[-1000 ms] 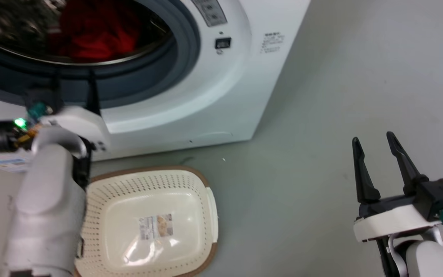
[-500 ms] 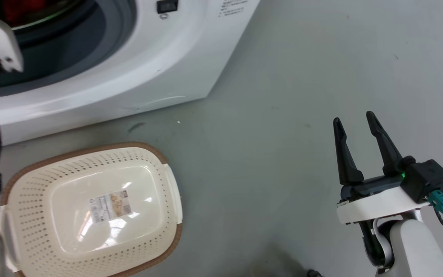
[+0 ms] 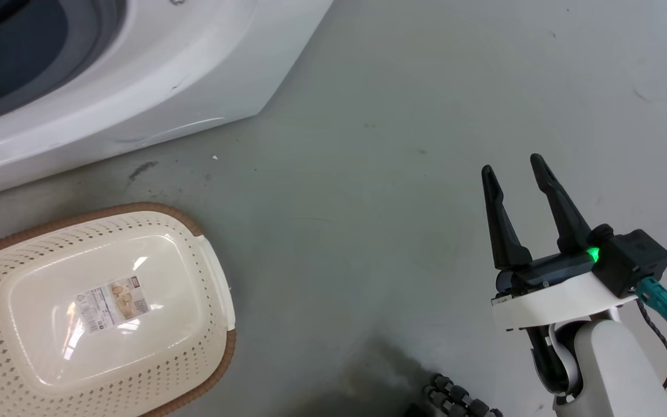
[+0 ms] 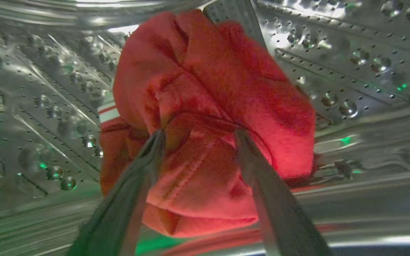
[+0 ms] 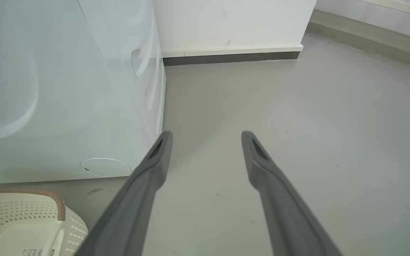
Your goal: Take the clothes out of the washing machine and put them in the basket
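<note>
One crumpled mass of red clothes (image 4: 205,117) lay against the perforated steel drum (image 4: 351,67) of the washing machine (image 3: 154,75), with a bit of red-and-white striped trim (image 4: 108,112) showing at its edge. The left gripper (image 4: 200,133) was inside the drum, its fingers spread to either side of a raised fold in the middle of the heap. Their tips were at the fabric or just pressing into it; nothing was pinched yet.

The cloth looked soft and limp, with deep folds and a stitched seam between the fingers. It would probably sag and trail once lifted rather than hold any shape. It looked light, but whether it was damp could not be told. A good hold seemed to be that thick central ridge, where several layers bunch together. A single loose edge would likely slip out or leave the rest dragging over the grey door ring.

The basket (image 3: 136,207) stood on the floor (image 3: 368,174) just in front of the machine, showing only a label on its bottom. The right gripper (image 3: 512,163) hovered over bare floor well to the side, fingers apart and holding nothing.
</note>
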`<state>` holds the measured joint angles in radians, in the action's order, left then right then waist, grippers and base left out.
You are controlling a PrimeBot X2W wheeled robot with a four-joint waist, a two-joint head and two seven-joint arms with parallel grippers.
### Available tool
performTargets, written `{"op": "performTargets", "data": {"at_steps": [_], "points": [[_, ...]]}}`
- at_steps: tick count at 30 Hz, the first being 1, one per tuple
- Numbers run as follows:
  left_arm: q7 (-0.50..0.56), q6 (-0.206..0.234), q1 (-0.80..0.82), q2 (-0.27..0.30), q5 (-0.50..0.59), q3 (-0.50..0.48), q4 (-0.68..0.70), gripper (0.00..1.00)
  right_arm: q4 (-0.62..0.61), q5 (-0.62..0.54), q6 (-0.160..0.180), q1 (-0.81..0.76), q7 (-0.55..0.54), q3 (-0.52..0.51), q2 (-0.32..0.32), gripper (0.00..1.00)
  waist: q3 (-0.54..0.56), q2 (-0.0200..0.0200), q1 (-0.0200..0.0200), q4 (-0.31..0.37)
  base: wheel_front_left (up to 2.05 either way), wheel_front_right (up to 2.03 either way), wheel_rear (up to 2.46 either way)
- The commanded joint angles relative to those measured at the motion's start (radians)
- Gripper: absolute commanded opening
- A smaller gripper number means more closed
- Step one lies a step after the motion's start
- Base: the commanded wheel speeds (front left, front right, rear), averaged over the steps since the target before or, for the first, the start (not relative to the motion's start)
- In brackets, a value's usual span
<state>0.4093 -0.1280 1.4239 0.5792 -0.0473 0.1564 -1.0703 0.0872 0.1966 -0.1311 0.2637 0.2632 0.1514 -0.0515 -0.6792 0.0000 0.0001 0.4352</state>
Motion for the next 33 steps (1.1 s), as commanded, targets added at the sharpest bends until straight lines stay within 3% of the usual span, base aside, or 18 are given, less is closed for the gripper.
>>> {"op": "performTargets", "data": {"at_steps": [1,7,9,10,19,24,33], "points": [[0.058,-0.001,0.025,0.014,-0.008,0.011,-0.009,1.00,-0.005,0.006,0.001,-0.002,0.002,0.003,0.002,1.00,-0.015,0.0000,-0.0001,0.013,0.00,0.00,0.00],[0.282,-0.002,0.042,0.034,-0.059,0.030,-0.030,1.00,-0.006,0.017,0.001,-0.005,0.002,0.008,0.002,1.00,-0.031,0.0000,-0.0001,0.025,0.00,0.00,0.00],[0.310,-0.002,0.039,0.036,-0.067,0.033,-0.013,0.29,-0.006,0.025,0.001,-0.003,0.002,0.010,0.002,1.00,-0.035,0.0000,-0.0001,0.027,0.00,0.00,0.00],[0.313,-0.001,0.040,0.040,-0.066,0.036,0.002,0.00,-0.005,0.027,0.001,-0.001,0.002,0.010,0.002,1.00,-0.036,0.0000,-0.0001,0.028,0.00,0.00,0.00],[0.220,0.058,-0.055,0.045,-0.079,0.029,0.140,0.00,0.005,0.019,0.001,0.011,0.002,-0.004,0.002,1.00,-0.010,0.0000,-0.0001,0.015,0.00,0.00,0.00],[0.084,0.091,-0.141,0.017,-0.091,0.025,0.206,0.00,0.014,0.004,0.001,0.014,0.002,-0.015,0.002,1.00,0.040,0.0000,-0.0001,-0.007,0.00,0.00,0.00],[-0.177,0.134,-0.316,-0.053,-0.160,-0.019,0.180,0.00,0.046,-0.037,0.001,-0.021,0.002,-0.035,0.002,1.00,0.181,0.0000,-0.0001,-0.042,0.00,0.00,0.00]]}}
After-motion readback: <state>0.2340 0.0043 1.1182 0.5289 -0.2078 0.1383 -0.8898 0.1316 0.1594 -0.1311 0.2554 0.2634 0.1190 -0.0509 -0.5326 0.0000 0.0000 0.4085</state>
